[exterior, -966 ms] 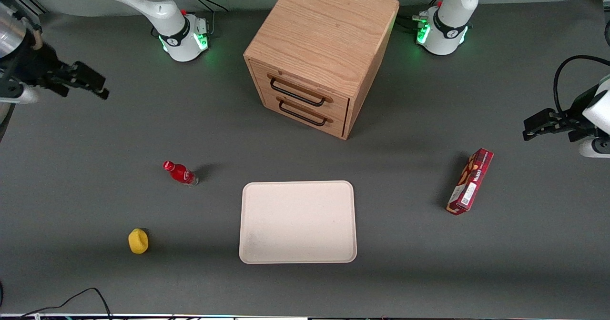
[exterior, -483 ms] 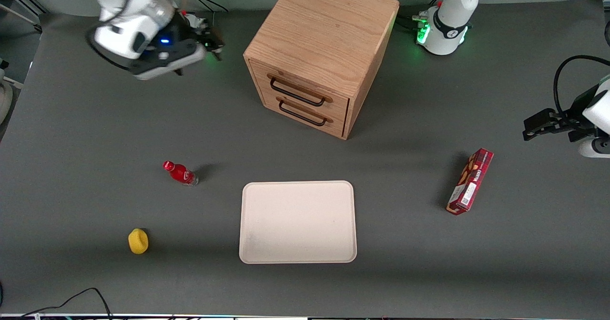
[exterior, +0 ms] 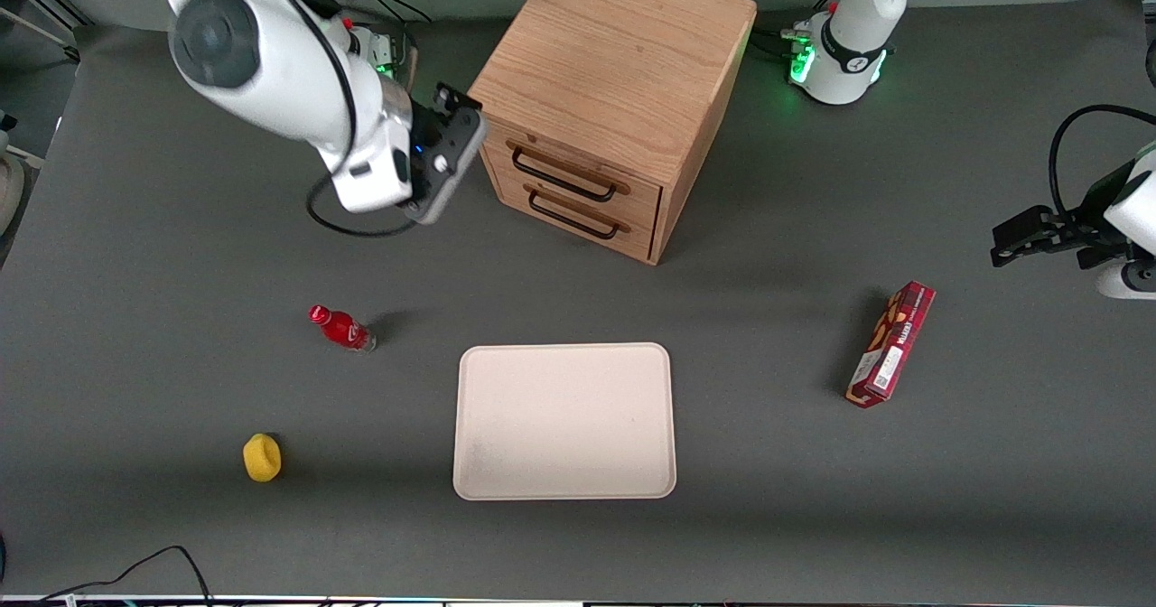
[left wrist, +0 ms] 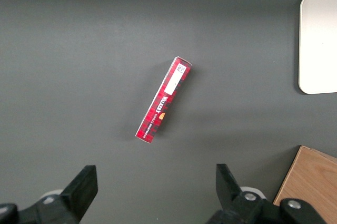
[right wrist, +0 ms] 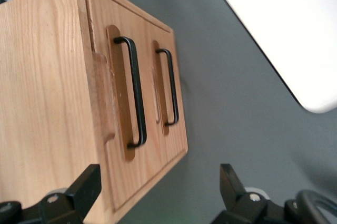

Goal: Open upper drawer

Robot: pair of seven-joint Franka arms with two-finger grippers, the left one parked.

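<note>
The gripper (exterior: 452, 137) hangs wide apart beside the cabinet (exterior: 623, 47), still moving toward the upper drawer (exterior: 578, 178) handle (right wrist: 134, 95).

Even overhead light, soft shadows

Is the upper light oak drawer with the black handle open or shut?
Shut: the upper drawer front sits flush with the cabinet. The open gripper hovers beside it.

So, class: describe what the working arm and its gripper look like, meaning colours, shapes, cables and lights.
The working arm has glossy white rounded shells with a dark grey round joint cap. A black cable loops under its wrist. The gripper, beside the cabinet, is a grey-and-black block with a small blue light; its fingers are black and wedge-shaped. The arm's base glows green.
</note>
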